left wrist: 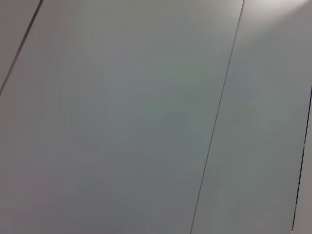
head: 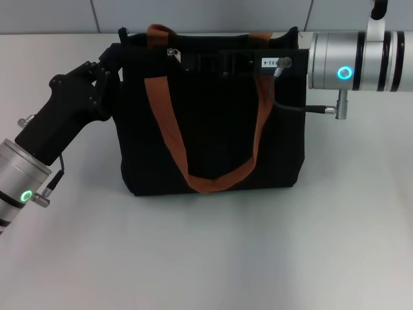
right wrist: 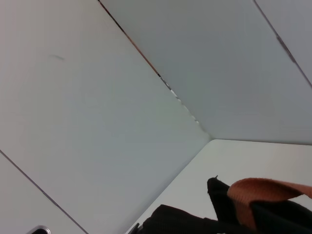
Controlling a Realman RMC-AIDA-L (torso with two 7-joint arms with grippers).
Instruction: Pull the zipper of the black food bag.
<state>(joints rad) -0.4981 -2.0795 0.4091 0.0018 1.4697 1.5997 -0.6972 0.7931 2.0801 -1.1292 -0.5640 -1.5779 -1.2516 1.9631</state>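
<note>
The black food bag (head: pixel 210 116) stands upright on the tabletop (head: pixel 206 258), its zip line running side to side along the top edge. The zipper (head: pixel 173 52) sits near the left end of that line. The left end effector (head: pixel 108 68) presses against the bag's upper left corner, well to the left of the pull tab. The right end effector (head: pixel 226 62) reaches in along the top from the right, closer to the tab. Dark fingers against dark fabric: whether either is clenched or released, I cannot tell.
</note>
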